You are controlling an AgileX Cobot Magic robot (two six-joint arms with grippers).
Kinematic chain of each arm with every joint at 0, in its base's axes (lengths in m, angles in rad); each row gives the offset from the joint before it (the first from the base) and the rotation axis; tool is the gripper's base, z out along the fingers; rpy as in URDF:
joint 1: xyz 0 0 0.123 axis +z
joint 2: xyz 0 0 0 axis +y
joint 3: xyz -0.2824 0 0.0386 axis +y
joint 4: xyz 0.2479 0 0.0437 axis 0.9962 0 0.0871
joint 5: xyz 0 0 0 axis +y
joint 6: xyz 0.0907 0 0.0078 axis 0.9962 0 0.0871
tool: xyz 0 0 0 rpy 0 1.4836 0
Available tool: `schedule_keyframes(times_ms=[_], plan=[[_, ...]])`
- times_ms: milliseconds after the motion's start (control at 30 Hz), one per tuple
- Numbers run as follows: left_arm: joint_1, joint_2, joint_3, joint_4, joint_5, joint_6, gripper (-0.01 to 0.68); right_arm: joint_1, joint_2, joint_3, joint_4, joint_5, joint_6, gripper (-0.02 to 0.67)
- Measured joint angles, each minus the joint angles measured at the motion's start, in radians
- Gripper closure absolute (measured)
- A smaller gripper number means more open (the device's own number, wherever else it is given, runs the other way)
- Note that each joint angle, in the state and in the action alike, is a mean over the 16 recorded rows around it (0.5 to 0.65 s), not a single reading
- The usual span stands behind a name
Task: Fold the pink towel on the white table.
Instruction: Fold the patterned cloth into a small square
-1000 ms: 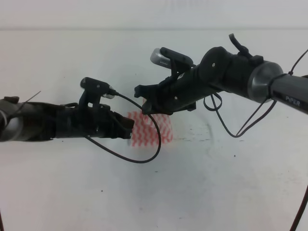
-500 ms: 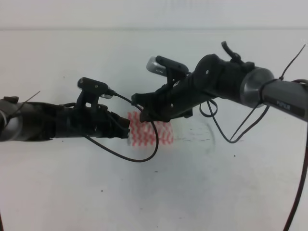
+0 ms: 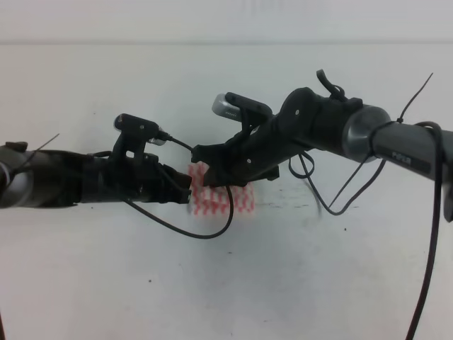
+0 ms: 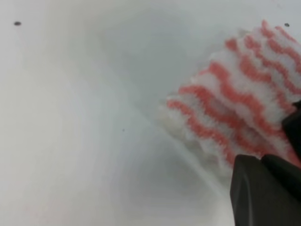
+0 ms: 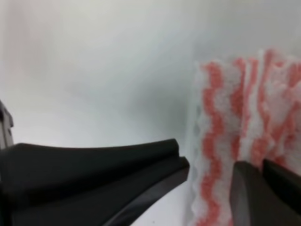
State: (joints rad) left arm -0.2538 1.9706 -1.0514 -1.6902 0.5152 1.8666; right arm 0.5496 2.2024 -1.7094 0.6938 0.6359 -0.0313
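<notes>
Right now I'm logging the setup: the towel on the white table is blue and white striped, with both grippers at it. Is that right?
Not quite. The towel is pink and white striped, as the exterior high view shows. It does lie on the white table, with the left gripper and right gripper at it.

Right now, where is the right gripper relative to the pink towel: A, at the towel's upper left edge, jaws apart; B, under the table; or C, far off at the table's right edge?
A: in the right wrist view the right gripper straddles the edge of the pink towel, one finger on the bare white table side.
</notes>
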Motion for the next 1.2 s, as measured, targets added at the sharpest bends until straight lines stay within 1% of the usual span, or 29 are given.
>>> schedule_keyframes(times_ms=[867,1200], plan=[[0.000,0.001,0.000,0.001,-0.001,0.000,0.676,0.018,0.052,-0.020,0.010,0.005,-0.001,0.665],[0.000,0.020,-0.001,-0.004,0.015,0.000,0.676,0.018,0.056,-0.055,-0.002,0.045,-0.002,0.664]])
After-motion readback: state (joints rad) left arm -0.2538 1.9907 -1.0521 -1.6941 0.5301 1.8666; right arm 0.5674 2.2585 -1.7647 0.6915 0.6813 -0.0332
